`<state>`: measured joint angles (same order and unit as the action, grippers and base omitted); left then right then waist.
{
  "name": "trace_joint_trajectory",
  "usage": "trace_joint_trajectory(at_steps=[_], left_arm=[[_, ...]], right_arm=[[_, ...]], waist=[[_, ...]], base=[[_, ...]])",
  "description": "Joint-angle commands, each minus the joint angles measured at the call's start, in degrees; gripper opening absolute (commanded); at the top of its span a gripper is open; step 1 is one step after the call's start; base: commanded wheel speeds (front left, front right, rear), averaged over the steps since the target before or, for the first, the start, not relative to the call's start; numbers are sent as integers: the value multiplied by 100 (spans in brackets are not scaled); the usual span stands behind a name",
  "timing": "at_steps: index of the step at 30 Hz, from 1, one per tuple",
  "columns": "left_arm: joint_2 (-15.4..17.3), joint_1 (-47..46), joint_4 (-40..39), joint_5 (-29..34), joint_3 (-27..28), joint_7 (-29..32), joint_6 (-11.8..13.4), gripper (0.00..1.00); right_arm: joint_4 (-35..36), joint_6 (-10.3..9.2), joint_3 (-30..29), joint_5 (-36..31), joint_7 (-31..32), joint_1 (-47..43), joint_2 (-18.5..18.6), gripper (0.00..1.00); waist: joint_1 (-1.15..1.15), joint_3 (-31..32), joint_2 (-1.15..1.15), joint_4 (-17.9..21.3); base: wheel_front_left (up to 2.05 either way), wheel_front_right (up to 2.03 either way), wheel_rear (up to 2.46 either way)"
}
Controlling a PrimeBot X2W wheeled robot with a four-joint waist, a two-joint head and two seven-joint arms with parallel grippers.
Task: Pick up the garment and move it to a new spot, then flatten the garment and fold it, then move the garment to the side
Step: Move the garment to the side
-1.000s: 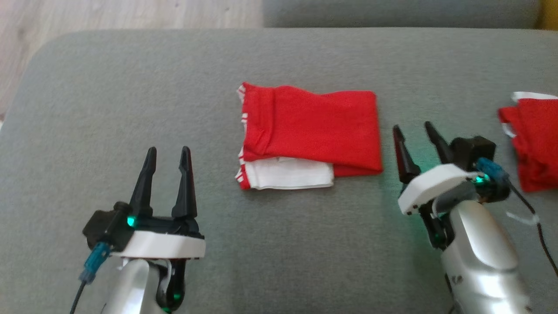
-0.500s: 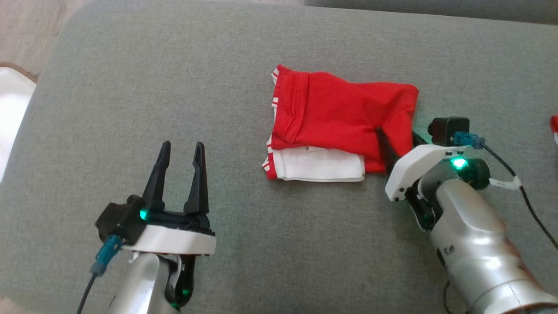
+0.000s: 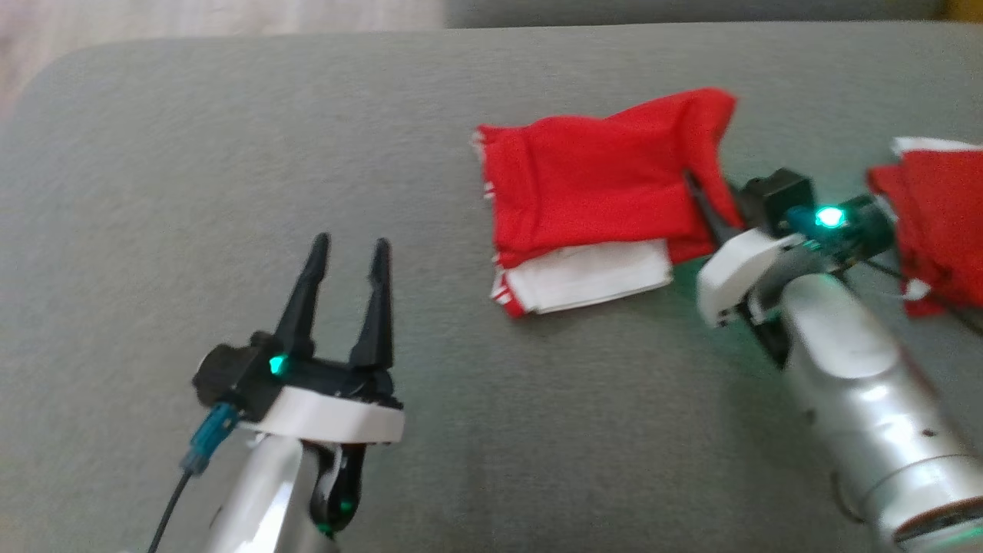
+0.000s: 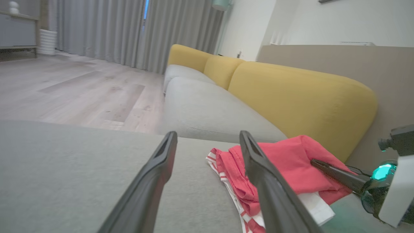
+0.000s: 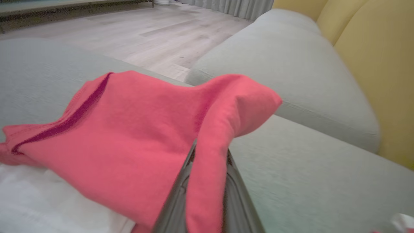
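Clamped tight on the right edge of the folded red-and-white garment with the right gripper, that corner raised off the grey cushion, the rest lying mid-cushion. Probably gripped there to slide all layers aside as 1 piece, toward another red cloth. Keeping the left gripper wide, empty, well apart.

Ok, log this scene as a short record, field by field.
surface: grey cushion
garment: red and white, folded, right edge lifted off the cushion
right gripper: shut on the garment's right edge
left gripper: open, holding nothing, apart from the garment
second garment: red, on the cushion at the far right
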<state>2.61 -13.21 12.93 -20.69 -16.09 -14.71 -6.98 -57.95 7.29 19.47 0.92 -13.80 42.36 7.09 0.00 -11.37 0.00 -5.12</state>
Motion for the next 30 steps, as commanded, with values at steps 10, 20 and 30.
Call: trace_joint_trajectory(at_steps=[10,20,30], left_arm=[[27,-560,-269,-111,-292,-29,161,100],[27,-713,-285,-54,-348,-29,168,100],[27,-945,-217,121,-287,-29,83,100]], right_arm=[[959,20,544,41,127,138,1269,0],[1632,20,865,716,716,133,2727,0],[1174,20,755,804,951,220,3781,0]], waist=[[0,-28,0,961],[0,-323,0,1075],[0,-741,0,946]], base=[[0,0,0],[0,0,0],[0,0,0]])
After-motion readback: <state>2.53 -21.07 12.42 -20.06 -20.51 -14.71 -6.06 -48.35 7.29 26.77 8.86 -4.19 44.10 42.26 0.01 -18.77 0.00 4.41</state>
